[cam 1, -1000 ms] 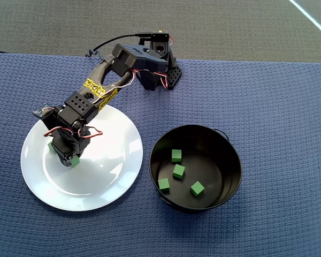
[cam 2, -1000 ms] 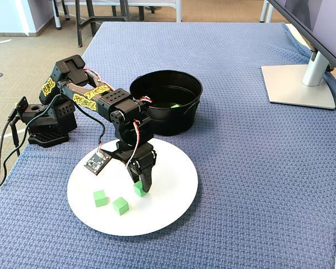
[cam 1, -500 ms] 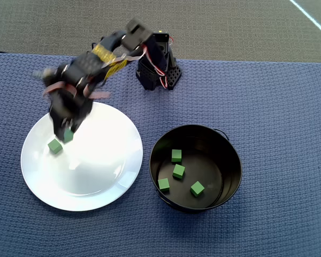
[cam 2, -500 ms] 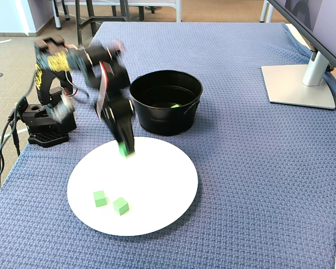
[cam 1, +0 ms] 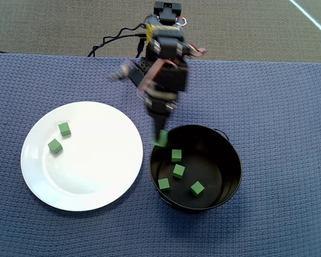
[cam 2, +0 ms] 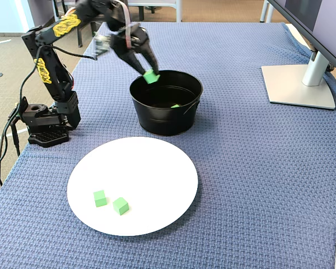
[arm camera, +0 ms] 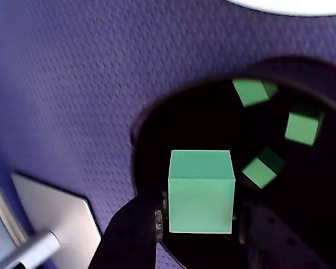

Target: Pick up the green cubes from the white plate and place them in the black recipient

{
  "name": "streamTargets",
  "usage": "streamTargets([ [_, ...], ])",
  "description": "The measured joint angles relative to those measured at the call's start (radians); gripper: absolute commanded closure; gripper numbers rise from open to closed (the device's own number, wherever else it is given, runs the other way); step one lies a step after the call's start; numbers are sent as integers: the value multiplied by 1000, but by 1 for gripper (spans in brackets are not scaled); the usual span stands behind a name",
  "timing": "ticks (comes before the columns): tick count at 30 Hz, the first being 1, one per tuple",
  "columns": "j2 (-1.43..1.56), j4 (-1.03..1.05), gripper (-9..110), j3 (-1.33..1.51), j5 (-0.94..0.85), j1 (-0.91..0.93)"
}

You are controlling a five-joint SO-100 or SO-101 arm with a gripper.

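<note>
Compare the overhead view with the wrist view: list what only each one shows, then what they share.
Only the overhead view shows the whole white plate with two green cubes left on it, plus the arm's base. Only the wrist view shows, close up, the held cube clamped between the gripper fingers, and a pale object at lower left. Both show the black pot with loose cubes inside and the blue cloth.

Gripper (cam 2: pixel 150 74) with green cube (cam 2: pixel 151 77) above black pot's rim (cam 2: pixel 135 89).
</note>
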Motion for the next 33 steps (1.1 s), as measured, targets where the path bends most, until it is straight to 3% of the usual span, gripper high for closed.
streamTargets([
  [3,-55,-101,101,69,11,-89],
  [5,-101,-143,79,91,11,-123],
  [8,-120,-160,71,98,-2,-149],
  [16,35,-37,76,86,-67,-58],
  [23,270,28,95,161,-218,324],
  [28,281,-135,101,347,-290,604],
  [33,78,-287,102,393,-302,775],
])
